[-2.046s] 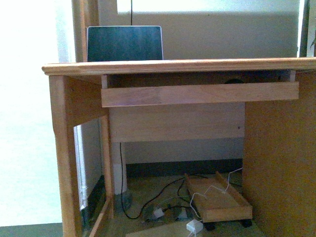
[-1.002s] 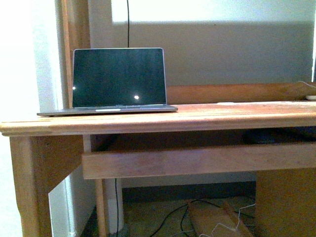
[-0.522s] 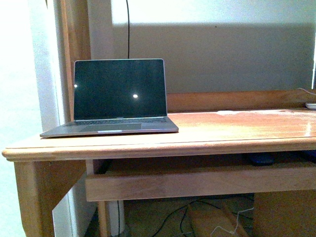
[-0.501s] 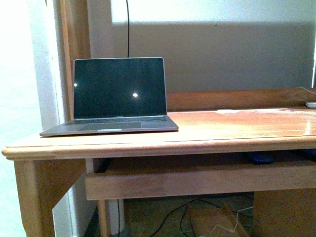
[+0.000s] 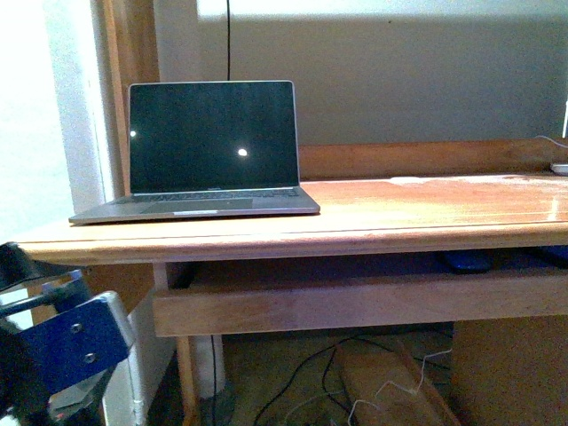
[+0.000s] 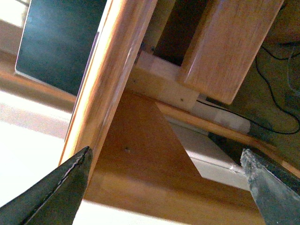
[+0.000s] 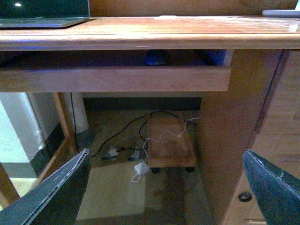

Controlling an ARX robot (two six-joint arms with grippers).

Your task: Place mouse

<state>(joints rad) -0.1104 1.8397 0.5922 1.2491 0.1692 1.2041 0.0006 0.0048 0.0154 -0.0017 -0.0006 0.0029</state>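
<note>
The mouse [image 5: 468, 260] is a small dark bluish oval lying in the shadowed sliding tray under the desk top, on the right. It also shows in the right wrist view [image 7: 156, 57], behind the tray's front rail [image 7: 117, 77]. My left gripper [image 6: 171, 187] is open and empty, close to the desk's left leg and top edge. My left arm [image 5: 67, 342] shows at the lower left of the front view. My right gripper [image 7: 164, 187] is open and empty, held low in front of the desk, well short of the mouse.
An open laptop [image 5: 213, 151] with a dark screen stands on the left of the wooden desk top [image 5: 426, 213]. A white object [image 5: 559, 168] lies at the far right. Cables and a low wooden trolley [image 7: 169, 143] are on the floor. A cabinet side [image 7: 229, 140] stands on the right.
The view has climbed from below the desk top to above it, then settled. My left arm has come into view at the lower left.
</note>
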